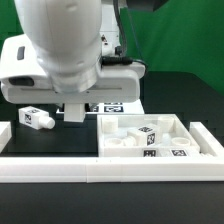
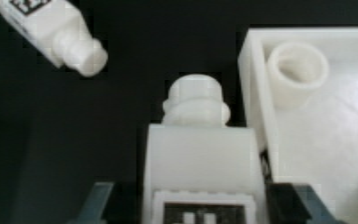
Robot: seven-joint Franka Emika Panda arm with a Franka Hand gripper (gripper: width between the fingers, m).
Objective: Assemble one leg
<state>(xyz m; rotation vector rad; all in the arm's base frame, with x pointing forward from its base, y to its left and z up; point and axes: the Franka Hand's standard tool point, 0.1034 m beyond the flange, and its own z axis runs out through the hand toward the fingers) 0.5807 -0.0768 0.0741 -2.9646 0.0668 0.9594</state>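
In the wrist view a white leg (image 2: 197, 150) with a black-and-white tag lies between my gripper's (image 2: 197, 208) two fingers (image 2: 101, 205), its rounded tip pointing away from the camera. The jaws stand close on either side of it and appear shut on it. In the exterior view the gripper (image 1: 75, 113) is low over the black table, just left of the tray-shaped part. A second leg (image 2: 55, 35) lies loose nearby; it also shows in the exterior view (image 1: 37, 119).
The large white tray-shaped part (image 1: 203, 142) holds one more tagged leg; its corner with a round hole (image 2: 302, 62) is beside the held leg. The marker board (image 1: 116, 105) lies behind. A white wall (image 1: 60, 166) runs along the front.
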